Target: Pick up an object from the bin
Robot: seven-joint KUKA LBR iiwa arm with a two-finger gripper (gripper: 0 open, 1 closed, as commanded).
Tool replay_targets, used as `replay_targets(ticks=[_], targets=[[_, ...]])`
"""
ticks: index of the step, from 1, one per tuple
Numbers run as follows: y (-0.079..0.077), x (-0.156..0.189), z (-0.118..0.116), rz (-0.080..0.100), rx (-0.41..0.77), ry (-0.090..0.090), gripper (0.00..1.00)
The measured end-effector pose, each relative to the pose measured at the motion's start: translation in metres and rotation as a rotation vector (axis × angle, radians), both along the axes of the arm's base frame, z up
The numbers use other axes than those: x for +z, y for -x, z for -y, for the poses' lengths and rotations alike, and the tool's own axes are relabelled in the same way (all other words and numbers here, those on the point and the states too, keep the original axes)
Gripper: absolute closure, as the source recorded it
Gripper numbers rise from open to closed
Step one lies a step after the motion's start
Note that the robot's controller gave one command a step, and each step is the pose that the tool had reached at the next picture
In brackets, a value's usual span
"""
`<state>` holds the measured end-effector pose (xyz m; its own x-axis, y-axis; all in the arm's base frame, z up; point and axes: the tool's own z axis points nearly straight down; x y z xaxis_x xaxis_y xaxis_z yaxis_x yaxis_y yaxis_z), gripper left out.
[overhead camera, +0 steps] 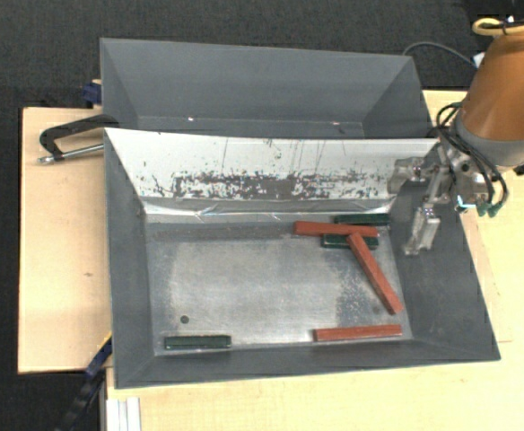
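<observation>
Grey metal bin point(127, 241): at far right side, gripper point(421, 227), released or clenched impossible to tell. Just left, slanted rust-red bar point(376, 277) touching level rust-red bar point(329, 230) beside dark green bar point(362, 220).

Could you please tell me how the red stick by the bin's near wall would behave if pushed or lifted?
The red stick looks straight and flat, so it is probably stiff and unlikely to roll. It lies against the near wall, so a push would likely slide it along, and gripping it there may be awkward.
</observation>
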<state>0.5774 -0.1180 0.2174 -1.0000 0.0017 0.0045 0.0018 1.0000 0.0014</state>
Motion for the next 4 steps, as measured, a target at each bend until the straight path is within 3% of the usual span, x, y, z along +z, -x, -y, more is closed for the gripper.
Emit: replay_targets(ticks=[1,2,3,4], targets=[[-0.002,0.005,0.000,0.008,0.002,0.001,0.00],[-0.009,-0.037,-0.006,0.011,-0.090,0.001,0.00],[0.022,-0.146,-0.012,0.009,-0.127,0.001,1.00],[0.022,-0.146,-0.012,0.009,-0.127,0.001,1.00]])
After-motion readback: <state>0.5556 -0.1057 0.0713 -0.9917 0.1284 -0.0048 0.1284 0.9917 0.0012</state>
